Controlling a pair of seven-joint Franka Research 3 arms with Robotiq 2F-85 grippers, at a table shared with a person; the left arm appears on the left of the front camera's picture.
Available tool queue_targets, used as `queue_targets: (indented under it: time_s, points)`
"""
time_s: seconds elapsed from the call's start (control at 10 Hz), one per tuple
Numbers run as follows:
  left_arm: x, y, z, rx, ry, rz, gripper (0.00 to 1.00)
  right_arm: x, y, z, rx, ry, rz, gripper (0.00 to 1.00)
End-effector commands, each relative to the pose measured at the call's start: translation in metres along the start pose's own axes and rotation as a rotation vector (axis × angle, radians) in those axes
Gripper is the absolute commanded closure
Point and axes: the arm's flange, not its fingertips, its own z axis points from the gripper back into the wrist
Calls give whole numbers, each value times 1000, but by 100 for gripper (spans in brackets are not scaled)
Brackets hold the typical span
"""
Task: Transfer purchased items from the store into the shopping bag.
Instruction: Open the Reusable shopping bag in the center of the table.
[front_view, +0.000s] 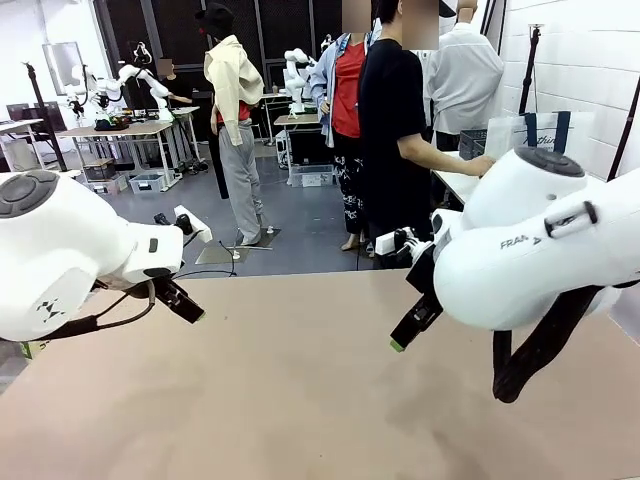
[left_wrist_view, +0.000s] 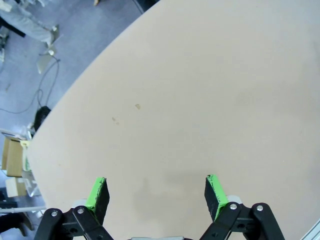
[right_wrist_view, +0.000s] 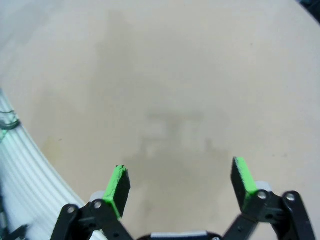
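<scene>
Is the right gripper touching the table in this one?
Apart. The right wrist view shows the open right gripper hanging above the table, its own shadow lying on the surface clear of the fingers.

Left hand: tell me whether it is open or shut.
Open. The left hand has its green-padded fingers standing wide apart above the table, with nothing held between them.

"FRAN" on the right arm (front_view: 530, 275)
</scene>
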Motion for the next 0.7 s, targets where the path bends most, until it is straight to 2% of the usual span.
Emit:
queue_targets:
  time_s: [0.0,0.1,0.2,0.6]
  points:
    - [-5,-21,3,64,6,12,0,-1,-8,14,6,-19,19,0]
    - [-6,-18,-1,13,15,4,0,0,-6,16,3,-27,23,0]
    - [3,-2,5,22,-4,-14,0,1,-7,15,-8,-34,33,0]
    - [2,-3,5,20,-1,-10,0,2,-3,16,-4,-20,4,0]
